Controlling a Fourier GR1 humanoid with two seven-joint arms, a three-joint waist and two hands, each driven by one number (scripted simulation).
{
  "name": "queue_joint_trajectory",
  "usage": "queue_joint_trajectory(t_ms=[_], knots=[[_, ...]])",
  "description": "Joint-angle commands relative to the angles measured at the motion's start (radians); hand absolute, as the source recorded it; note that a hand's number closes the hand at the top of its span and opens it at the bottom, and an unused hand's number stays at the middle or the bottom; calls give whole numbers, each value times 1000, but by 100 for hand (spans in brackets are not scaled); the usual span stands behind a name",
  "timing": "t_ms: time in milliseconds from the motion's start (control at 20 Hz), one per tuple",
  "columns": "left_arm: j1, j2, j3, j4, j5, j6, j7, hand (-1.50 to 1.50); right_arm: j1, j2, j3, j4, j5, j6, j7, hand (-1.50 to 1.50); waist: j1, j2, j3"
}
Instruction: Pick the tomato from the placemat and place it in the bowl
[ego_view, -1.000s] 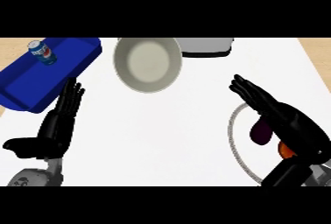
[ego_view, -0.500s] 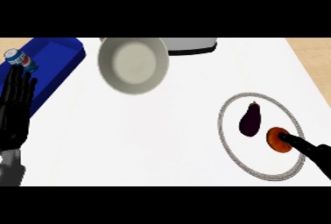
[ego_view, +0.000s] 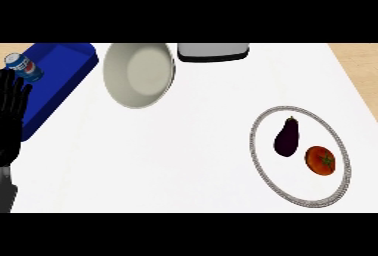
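Note:
An orange-red tomato lies on the right part of a round white placemat with a grey patterned rim, at the right of the counter. A dark purple eggplant lies just left of the tomato on the same mat. The beige bowl stands at the back, left of centre, with nothing in it. My left hand shows at the left edge, fingers straight and pointing up, far from the tomato. My right hand is out of view.
A blue tray lies at the back left, with a blue and white can on it by my left hand's fingertips. A grey and black appliance stands at the back edge. Beyond the counter's right edge is wooden floor.
The right hand, which lay over the tomato's side of the placemat, has left the view. The view has shifted, so the bowl sits further left. The left hand stays open at the left edge.

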Motion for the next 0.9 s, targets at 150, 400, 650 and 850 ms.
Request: queue_joint_trajectory(t_ms=[150, 400, 650, 850], knots=[[-11, -33, -30, 12, -23, 1, -14, 0, 129, -157, -120, 113, 254, -29, -289, -150, 21, 6, -2], [-79, -33, -25, 41, -25, 6, 22, 0, 177, -195, -168, 168, 375, -142, -353, -150, 20, 7, -2], [-82, -29, -9, 62, -16, -43, -1, 0, 151, -142, -97, 207, 451, -213, -312, -150, 55, 11, -3], [-79, -28, -10, 34, -25, -48, 14, 0, 66, -113, -25, 281, 488, -233, -291, -150, 75, 12, -3]])
